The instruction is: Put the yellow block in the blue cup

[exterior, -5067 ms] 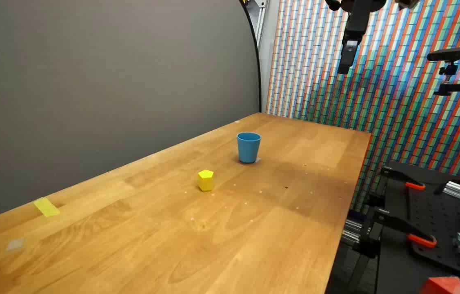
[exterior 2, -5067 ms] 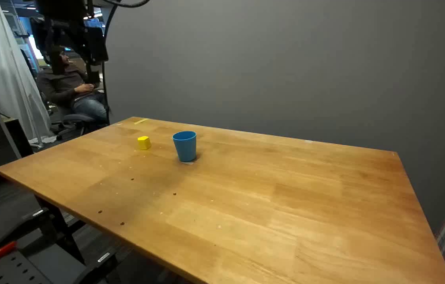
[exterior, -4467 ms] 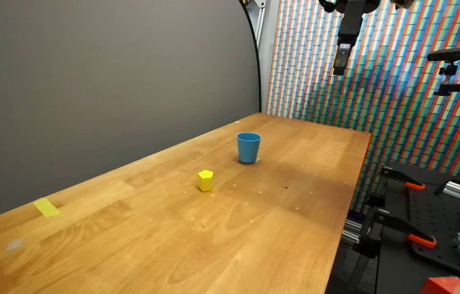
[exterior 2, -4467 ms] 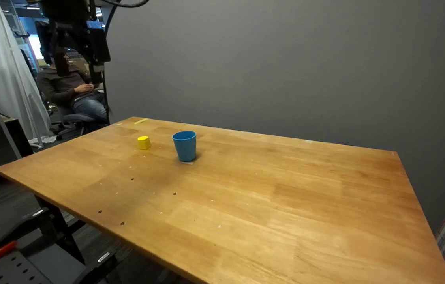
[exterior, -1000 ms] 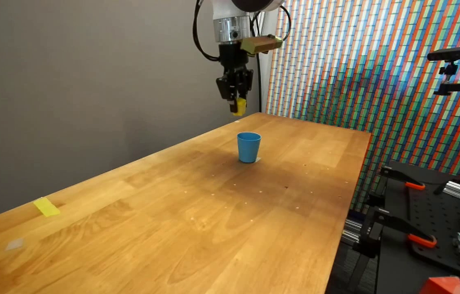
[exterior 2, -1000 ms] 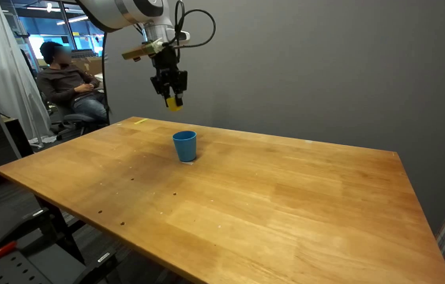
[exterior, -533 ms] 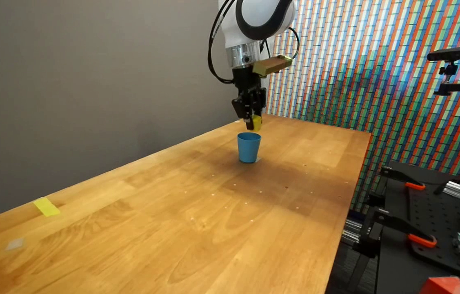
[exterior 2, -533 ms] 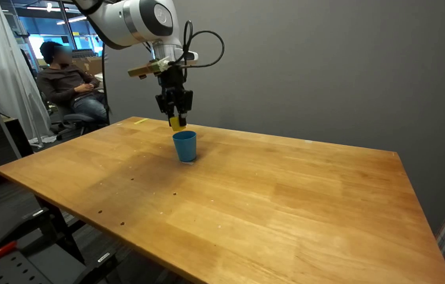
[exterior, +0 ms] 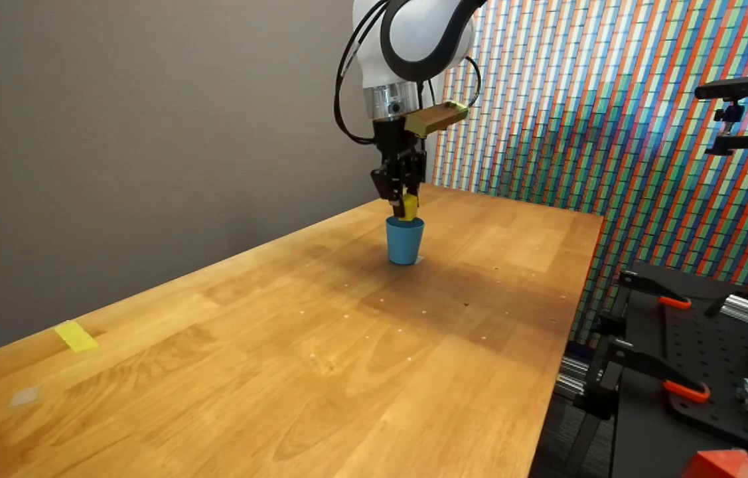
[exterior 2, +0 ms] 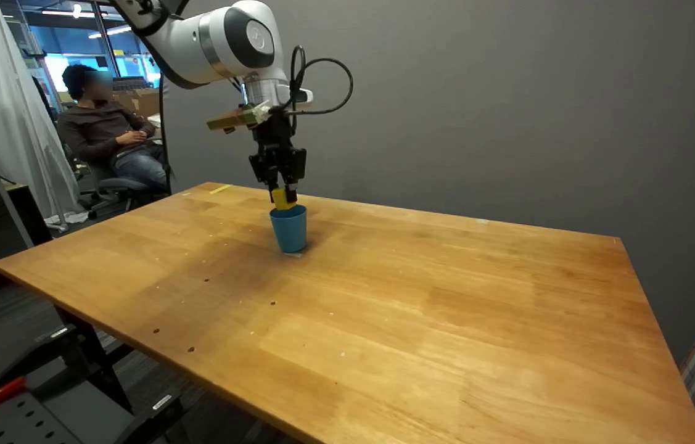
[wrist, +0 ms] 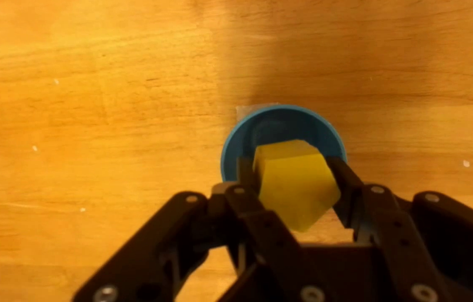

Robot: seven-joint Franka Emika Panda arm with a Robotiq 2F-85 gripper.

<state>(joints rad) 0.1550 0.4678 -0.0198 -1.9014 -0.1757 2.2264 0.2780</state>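
The yellow block [wrist: 297, 188], a chunky five-sided piece, is gripped between the two black fingers [wrist: 347, 184] of my gripper [wrist: 292, 168]. In both exterior views the block [exterior 2: 283, 198] hangs right at the mouth of the blue cup [exterior 2: 290, 230], its lower edge about level with the rim. The cup [exterior: 404, 243] stands upright on the table. From the wrist, the block covers the near part of the cup's opening, and the dark inside of the cup [wrist: 280, 126] shows beyond it. Whether block or fingers touch the rim I cannot tell.
The wooden table [exterior: 247, 372] carries a flat yellow tape scrap [exterior: 76, 336] near its far edge. A grey partition [exterior 2: 477, 111] rises behind it. Black clamps with orange handles [exterior: 685, 392] sit beside the table. A seated person [exterior 2: 103, 129] is in the background.
About five seconds ago the block lay on the table beside the cup, with the gripper high above. It was then gripped and lifted. Over the last second the gripper lowered it to the cup's mouth.
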